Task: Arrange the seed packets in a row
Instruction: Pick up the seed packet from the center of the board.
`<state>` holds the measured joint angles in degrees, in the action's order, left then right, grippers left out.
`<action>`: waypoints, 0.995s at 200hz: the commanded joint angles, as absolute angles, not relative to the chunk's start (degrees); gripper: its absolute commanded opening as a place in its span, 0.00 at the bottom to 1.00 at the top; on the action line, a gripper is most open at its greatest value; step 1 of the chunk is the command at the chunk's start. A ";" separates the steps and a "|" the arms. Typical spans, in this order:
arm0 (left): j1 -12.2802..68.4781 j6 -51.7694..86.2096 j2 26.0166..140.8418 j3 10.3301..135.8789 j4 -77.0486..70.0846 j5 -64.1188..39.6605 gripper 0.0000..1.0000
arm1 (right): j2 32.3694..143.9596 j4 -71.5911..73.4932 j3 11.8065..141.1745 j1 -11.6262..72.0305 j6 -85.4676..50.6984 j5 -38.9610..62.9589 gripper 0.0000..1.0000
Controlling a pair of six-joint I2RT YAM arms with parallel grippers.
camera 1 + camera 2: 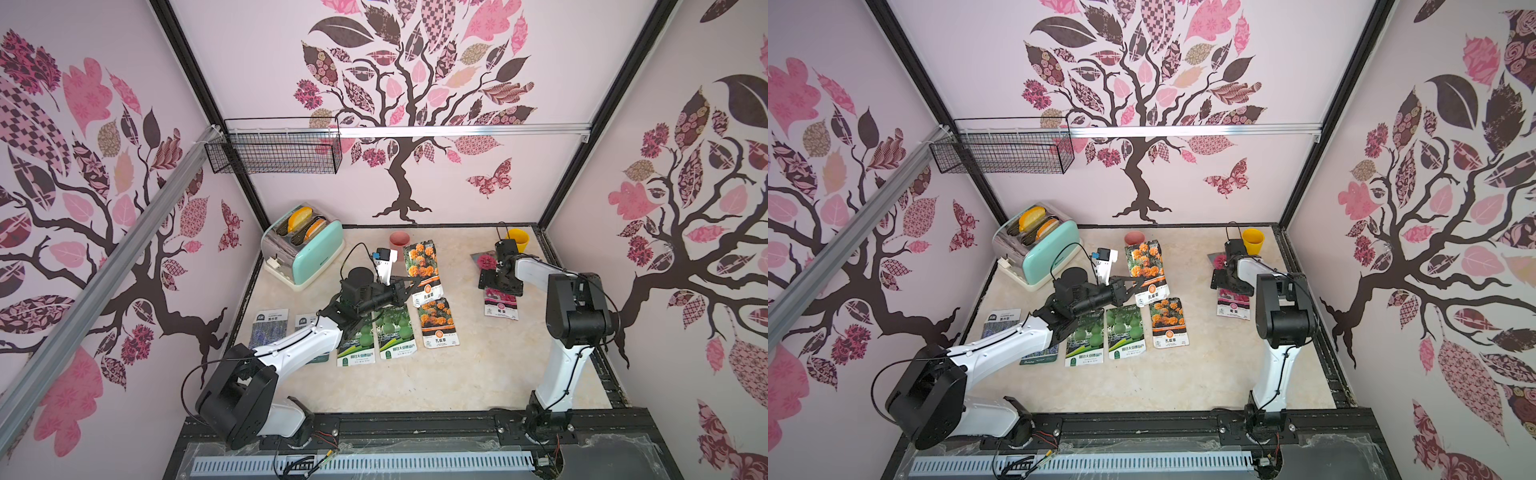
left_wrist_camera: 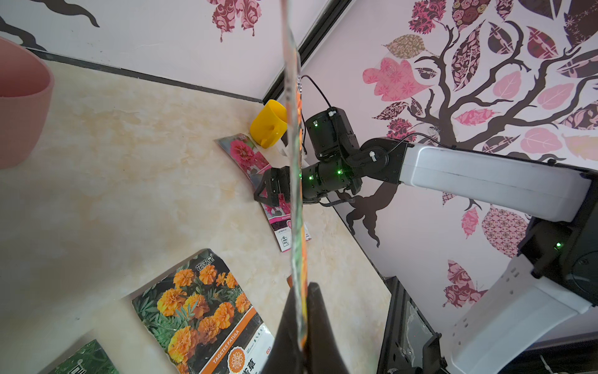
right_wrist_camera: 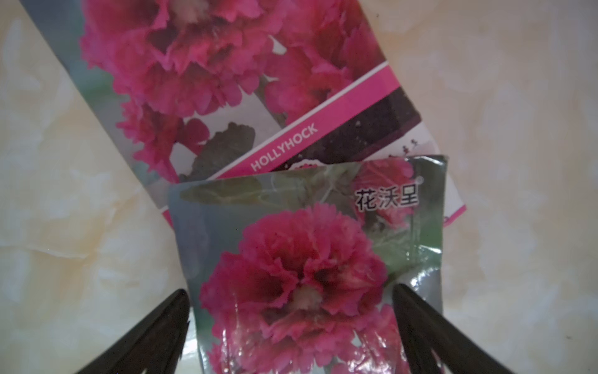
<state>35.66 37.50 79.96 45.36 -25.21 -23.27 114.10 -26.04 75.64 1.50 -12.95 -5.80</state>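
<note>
Left wrist: left fingers (image 2: 318,323) clamp edge-on marigold packet (image 2: 296,226); right fingers (image 2: 272,189), spread, hide hollyhocks (image 2: 242,152).

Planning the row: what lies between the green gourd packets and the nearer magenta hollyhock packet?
A glossy orange marigold packet lying flat; both top views show it.

Pale walls (image 1: 257,62) with pink-and-brown tree decals (image 1: 400,174) enclose a cream marbled bench (image 1: 415,382), a black wire basket (image 1: 276,151) hanging above its far-left corner.
</note>
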 commanded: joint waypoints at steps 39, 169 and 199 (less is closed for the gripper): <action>35.51 36.77 82.60 46.45 -26.74 -25.14 0.00 | 117.77 -34.55 75.40 1.67 -10.76 -1.47 0.62; 40.19 41.63 96.28 52.96 -24.44 -21.99 0.00 | 92.03 -31.35 68.64 1.67 -12.61 -3.75 0.00; 42.71 44.53 103.19 57.17 -25.14 -21.12 0.00 | 83.91 -31.23 68.22 1.67 -12.68 -5.09 0.00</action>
<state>41.10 41.80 98.94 53.91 -24.34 -22.52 89.21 -30.92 68.10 1.69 -11.99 -3.40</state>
